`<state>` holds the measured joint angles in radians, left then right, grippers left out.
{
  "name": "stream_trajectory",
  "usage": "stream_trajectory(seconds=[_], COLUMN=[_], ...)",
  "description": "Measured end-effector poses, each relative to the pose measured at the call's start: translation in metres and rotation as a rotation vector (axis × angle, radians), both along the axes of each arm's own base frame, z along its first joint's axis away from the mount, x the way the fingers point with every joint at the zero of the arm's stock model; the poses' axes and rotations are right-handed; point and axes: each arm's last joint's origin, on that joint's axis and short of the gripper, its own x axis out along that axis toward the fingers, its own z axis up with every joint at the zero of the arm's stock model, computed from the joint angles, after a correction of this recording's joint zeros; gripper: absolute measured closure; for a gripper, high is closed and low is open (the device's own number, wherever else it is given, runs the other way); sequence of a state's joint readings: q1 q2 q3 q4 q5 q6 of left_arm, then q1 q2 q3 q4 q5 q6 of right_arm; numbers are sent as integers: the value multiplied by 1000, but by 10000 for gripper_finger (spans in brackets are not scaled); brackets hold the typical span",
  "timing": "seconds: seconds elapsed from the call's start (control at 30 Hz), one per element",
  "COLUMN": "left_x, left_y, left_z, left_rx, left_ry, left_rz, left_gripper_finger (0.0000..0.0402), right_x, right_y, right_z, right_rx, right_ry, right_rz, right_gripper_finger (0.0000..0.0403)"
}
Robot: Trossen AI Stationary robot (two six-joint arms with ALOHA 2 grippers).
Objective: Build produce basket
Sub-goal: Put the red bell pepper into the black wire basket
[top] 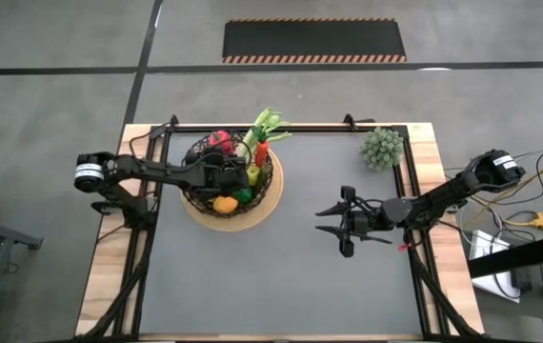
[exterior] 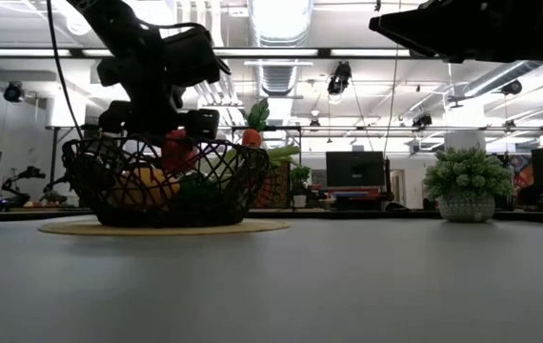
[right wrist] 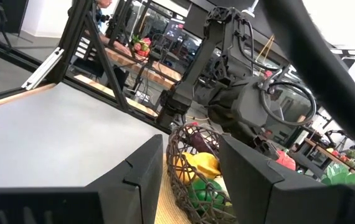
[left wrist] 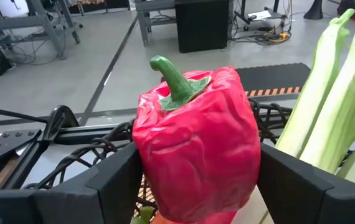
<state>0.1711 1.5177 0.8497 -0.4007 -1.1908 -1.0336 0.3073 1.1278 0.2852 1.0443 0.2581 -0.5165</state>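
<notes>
The dark wire basket (top: 193, 195) stands on its tan base disc at the table's far left and holds produce: a yellow lemon (top: 224, 203), green fruit, a carrot and celery (top: 267, 124) that leans over the far rim. My left gripper (left wrist: 197, 171) reaches over the basket from the table's left, with a red pepper (left wrist: 196, 137) filling the gap between its fingers. In the low view the pepper (exterior: 178, 152) shows at rim height. My right gripper (top: 334, 221) hovers open above the mat to the right of the basket, holding nothing. My left gripper has the red pepper between its two fingers, one against each side of the pepper's body (left wrist: 141, 162). The fingers point nearly level to the table's far edge, slanting a little down. The pepper stands upright with its green stem up; its lower end is below the picture's edge.
A spiky grey-green plant in a pot (top: 382, 148) stands at the far right corner. A black rail frame (top: 414, 191) borders the grey mat. Open mat lies in front of the basket and under the right arm.
</notes>
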Motion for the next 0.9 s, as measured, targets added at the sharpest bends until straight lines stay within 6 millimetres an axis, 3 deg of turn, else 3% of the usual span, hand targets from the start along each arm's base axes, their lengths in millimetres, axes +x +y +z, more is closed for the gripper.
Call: stream_trajectory(seconds=[0.9], left_x=[-7], left_y=[0], left_z=[-13], left_rx=[-31], left_ry=[10], left_rz=[-8], left_gripper_finger=[138], right_x=[0], right_y=[0], right_z=[0], right_rx=[-7], right_ry=[-2], right_rz=[-1], right_gripper_finger=[259])
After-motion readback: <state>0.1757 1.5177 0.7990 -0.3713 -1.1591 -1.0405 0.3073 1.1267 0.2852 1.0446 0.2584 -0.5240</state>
